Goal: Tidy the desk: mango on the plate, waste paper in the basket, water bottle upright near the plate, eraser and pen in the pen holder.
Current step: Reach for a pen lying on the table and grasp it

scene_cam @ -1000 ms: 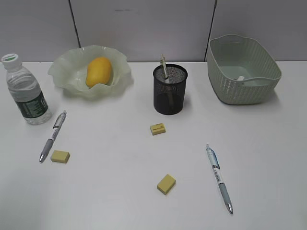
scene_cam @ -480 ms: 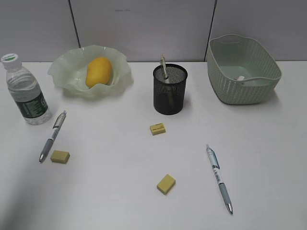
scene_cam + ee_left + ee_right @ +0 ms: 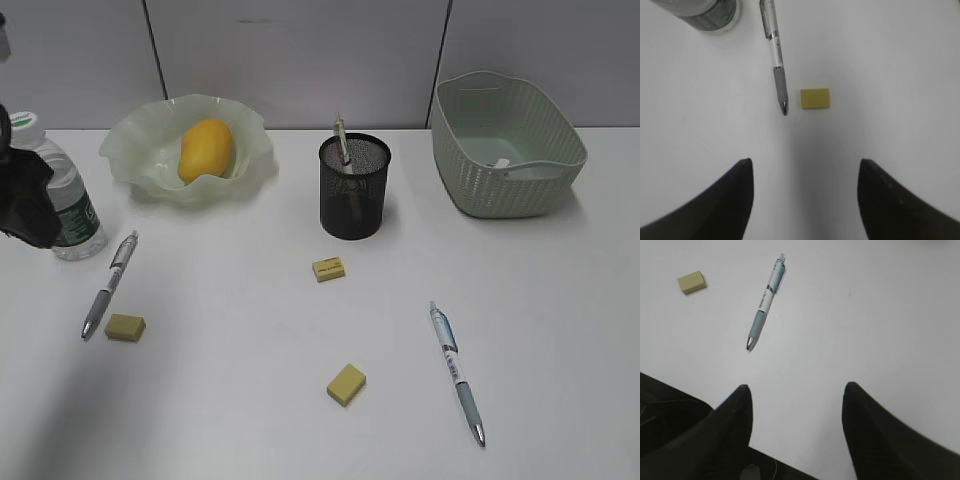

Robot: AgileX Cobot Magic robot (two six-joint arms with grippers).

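The mango (image 3: 206, 148) lies in the plate (image 3: 150, 168). The water bottle (image 3: 72, 205) stands upright left of the plate, partly behind my left arm (image 3: 22, 205). The pen holder (image 3: 354, 195) has one pen (image 3: 341, 140) in it. Only a white corner of the waste paper (image 3: 501, 163) shows inside the basket (image 3: 505, 185). My left gripper (image 3: 805, 162) hangs open above the desk, short of a pen (image 3: 776, 55) and an eraser (image 3: 815, 98). My right gripper (image 3: 796, 386) is open and empty, with a pen (image 3: 764, 307) and an eraser (image 3: 691, 282) ahead of it.
Another eraser (image 3: 328, 268) lies just in front of the pen holder. The desk's front edge (image 3: 700, 402) runs close under my right gripper. A grey panel wall (image 3: 300, 60) closes off the back.
My left arm has come into the exterior view at the left edge, in front of the water bottle. Nothing on the desk has moved.
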